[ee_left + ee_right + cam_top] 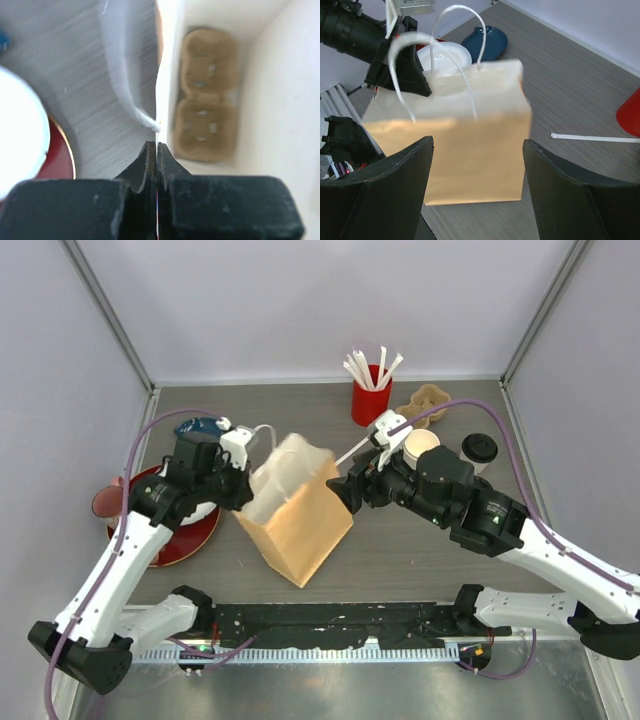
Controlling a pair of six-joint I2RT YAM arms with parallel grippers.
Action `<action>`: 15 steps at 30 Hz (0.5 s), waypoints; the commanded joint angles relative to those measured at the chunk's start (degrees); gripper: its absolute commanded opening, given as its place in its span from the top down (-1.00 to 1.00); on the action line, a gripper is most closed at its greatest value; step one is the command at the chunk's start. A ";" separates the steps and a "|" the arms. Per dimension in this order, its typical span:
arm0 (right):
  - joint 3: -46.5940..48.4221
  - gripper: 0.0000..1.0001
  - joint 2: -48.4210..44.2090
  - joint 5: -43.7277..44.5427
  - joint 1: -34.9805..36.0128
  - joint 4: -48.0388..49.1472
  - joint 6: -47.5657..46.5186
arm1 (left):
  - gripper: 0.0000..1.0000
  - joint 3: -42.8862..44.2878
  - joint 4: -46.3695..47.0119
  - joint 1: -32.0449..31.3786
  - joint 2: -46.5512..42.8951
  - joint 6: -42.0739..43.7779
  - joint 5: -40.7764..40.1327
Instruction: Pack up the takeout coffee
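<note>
Left end effector (157,146) clenched on the top rim of a brown paper bag (300,520) at the middle of the worktop (420,565); right end effector (477,145) released, its fingers spread wide just beside the bag's opposite face, with no contact that the wrist view shows. Inside the bag (white-lined) a brown pulp cup tray (202,95) lies flat on the bottom. One lidded coffee cup (480,449) stands outside the bag at the right rear of the worktop, close beside an open-topped cup (420,443); a second lidded cup cannot be made out. Behind them a red cup (371,402) holds white straws; one loose straw (595,138) lies on the worktop near the bag; a red plate (190,535) sits to the bag's left.
</note>
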 commanded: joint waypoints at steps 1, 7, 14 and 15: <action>4.64 -0.54 -0.02 -2.32 0.00 1.72 -2.22 | 0.99 6.74 -2.52 -7.47 -2.91 8.67 3.58; 7.72 -0.53 -0.02 -5.31 0.08 0.49 -3.63 | 1.00 6.49 -6.05 -12.41 -2.47 14.56 5.78; 12.54 -0.53 3.67 -9.62 0.08 -6.27 -5.56 | 1.00 7.62 -7.19 -15.31 -2.56 19.13 5.25; 13.16 -0.54 4.20 -11.63 0.00 -7.07 -5.56 | 1.00 8.50 -7.45 -15.40 -2.65 19.84 5.34</action>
